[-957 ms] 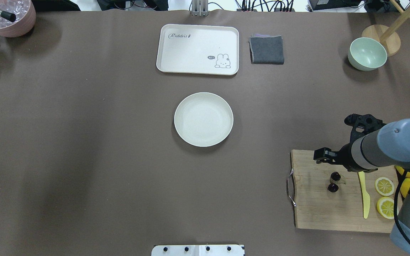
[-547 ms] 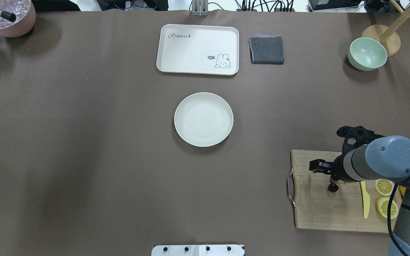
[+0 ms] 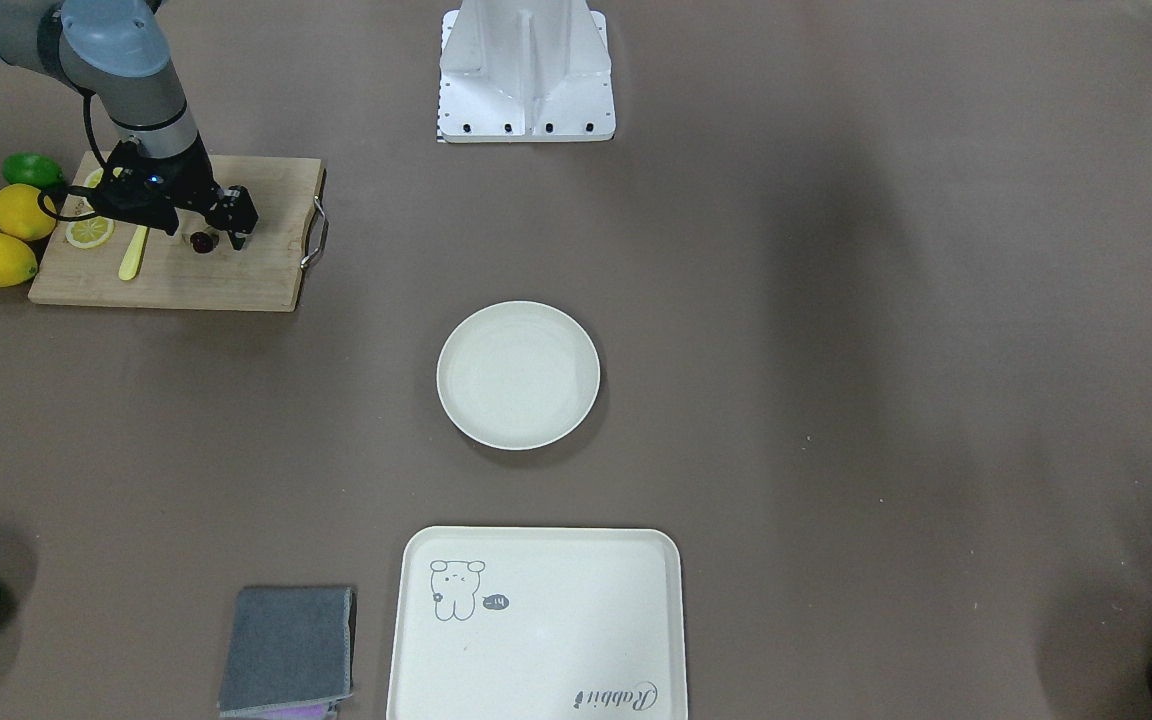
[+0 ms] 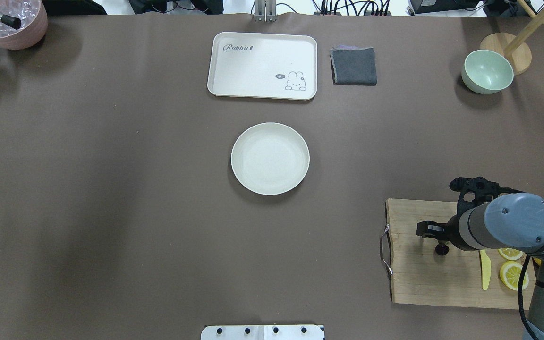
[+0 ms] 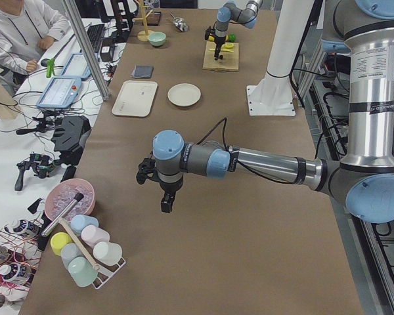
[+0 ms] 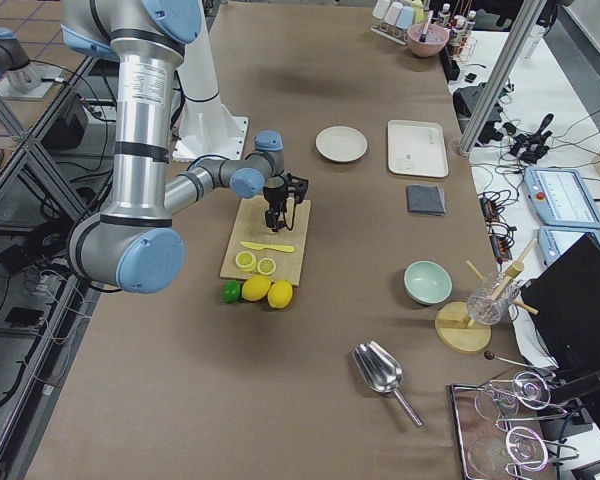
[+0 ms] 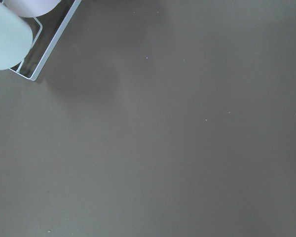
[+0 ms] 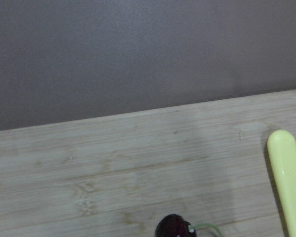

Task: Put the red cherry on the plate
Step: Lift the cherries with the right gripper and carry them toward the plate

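We are holding the right tool (image 4: 427, 230) just beside the glossy dark red cherry pair (image 4: 441, 249), probably lining up a pick. It is not clenched. The cherries are lying on the wooden cutting board (image 4: 423, 283), well apart from the round cream-white plate (image 4: 270, 158). The rectangular cream tray (image 4: 253, 71) is showing "Rabbit".

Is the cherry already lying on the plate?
No, the plate is bare; the cherry lies on the cutting board.
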